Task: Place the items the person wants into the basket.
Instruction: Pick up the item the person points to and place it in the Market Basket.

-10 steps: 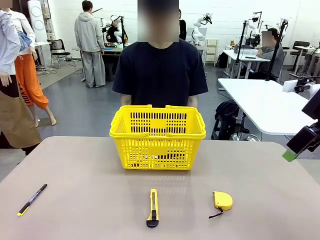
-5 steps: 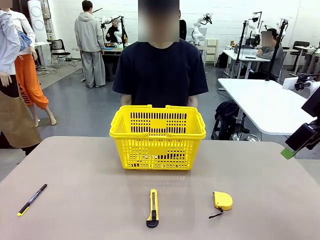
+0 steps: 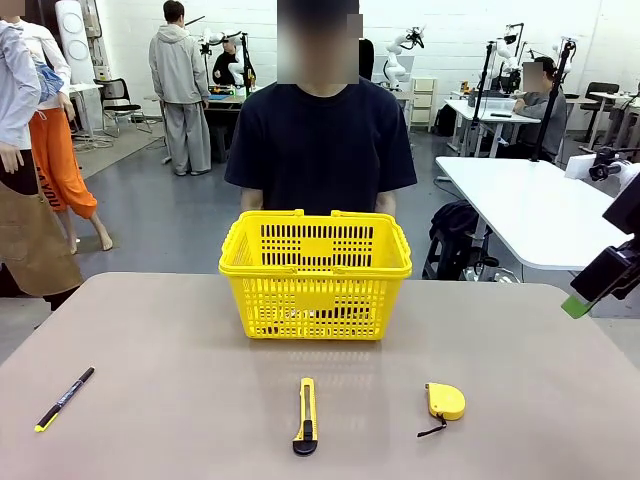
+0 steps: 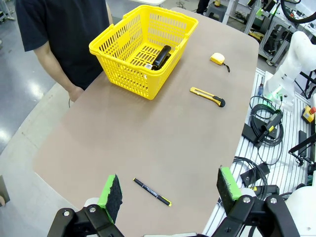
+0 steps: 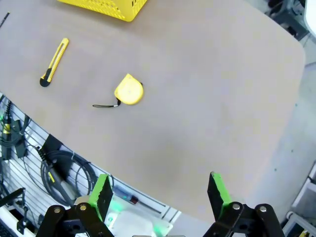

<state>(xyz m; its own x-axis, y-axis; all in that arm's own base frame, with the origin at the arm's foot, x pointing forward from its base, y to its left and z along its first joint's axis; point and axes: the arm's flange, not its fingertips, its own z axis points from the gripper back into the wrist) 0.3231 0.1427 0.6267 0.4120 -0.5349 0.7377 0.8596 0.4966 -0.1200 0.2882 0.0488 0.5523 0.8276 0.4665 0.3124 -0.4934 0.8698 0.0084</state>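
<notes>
On the tan table (image 3: 150, 340) were seen the basket (image 3: 315, 300), black stapler (image 4: 161, 57) inside, and tape measure (image 3: 445, 400); left gripper (image 4: 169, 186) and right gripper (image 5: 160, 190) were held released, empty.

- My tabletop (image 3: 150, 330) is matt beige-brown, with rounded corners.
- Beyond it: glossy grey floor (image 3: 160, 215) and a white back wall (image 3: 130, 30).
- 1 white table (image 3: 520, 210) stands off to my right, 1 black chair (image 3: 118, 100) far left.
</notes>
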